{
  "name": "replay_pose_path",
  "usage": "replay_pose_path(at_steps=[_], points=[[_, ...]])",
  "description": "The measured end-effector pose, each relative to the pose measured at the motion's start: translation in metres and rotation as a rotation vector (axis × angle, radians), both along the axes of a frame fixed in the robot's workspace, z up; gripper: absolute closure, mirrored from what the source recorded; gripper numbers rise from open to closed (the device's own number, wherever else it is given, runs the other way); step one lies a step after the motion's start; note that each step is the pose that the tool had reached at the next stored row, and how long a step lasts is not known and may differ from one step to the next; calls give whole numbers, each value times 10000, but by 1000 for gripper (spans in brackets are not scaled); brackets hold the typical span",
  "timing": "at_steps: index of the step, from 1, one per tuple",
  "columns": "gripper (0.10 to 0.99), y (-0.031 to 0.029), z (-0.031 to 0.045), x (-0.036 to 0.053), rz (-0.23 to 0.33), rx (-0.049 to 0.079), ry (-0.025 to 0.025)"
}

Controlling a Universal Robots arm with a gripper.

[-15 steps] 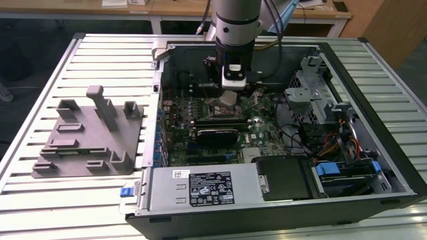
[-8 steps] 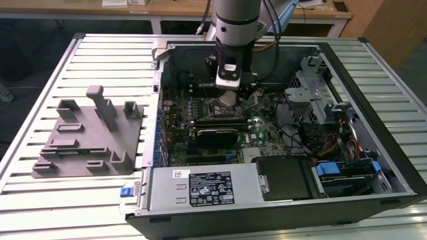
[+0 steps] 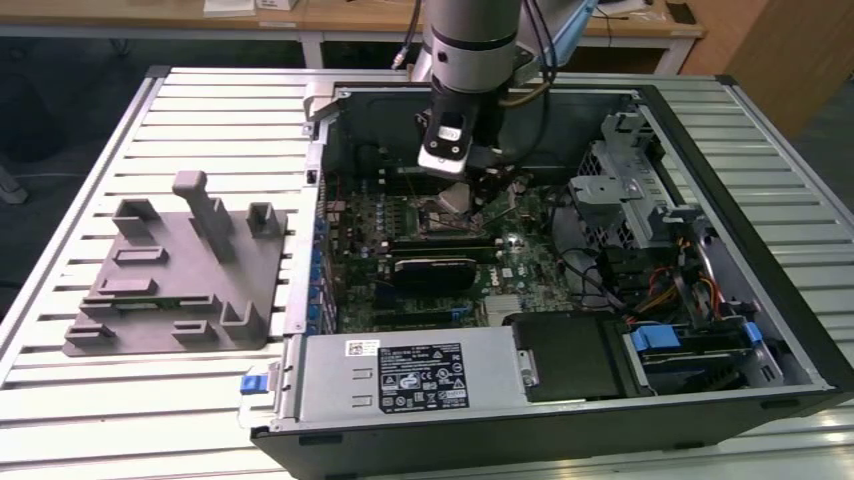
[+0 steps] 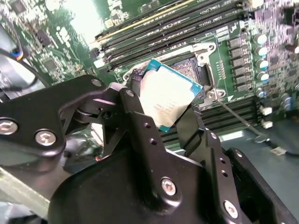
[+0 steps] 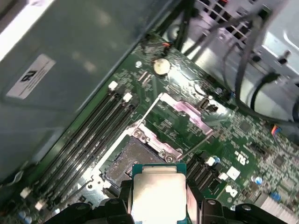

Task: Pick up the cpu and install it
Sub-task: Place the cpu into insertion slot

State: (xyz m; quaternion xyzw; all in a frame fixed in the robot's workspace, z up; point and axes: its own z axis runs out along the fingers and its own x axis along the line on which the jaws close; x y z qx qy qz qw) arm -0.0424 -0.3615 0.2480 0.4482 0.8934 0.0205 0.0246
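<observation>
The cpu (image 4: 164, 93) is a small flat square chip with a silver top and teal rim. My gripper (image 4: 161, 106) is shut on it, with a black finger (image 4: 134, 91) on each side. It hangs a little above the open socket (image 5: 133, 158) on the green motherboard (image 5: 243, 140), whose metal load plate (image 5: 184, 112) is swung back. The chip (image 5: 159, 192) is tilted in the second wrist view. In the exterior view the gripper (image 3: 455, 196) holds the chip (image 3: 457, 198) inside the open computer case (image 3: 747, 250), over the board's upper middle.
Memory slots (image 5: 93, 135) run beside the socket. A grey holder (image 3: 174, 270) stands on the slatted table at the exterior view's left. A labelled power supply box (image 3: 414, 375) lies at the case's near edge. Drive cages and cables (image 3: 641, 210) fill the exterior view's right.
</observation>
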Motion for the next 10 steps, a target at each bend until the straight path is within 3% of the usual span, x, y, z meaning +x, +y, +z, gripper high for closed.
replay_pose_path(at_steps=[10], points=[[545, 0, -8, 0, -1789, 1, 0]])
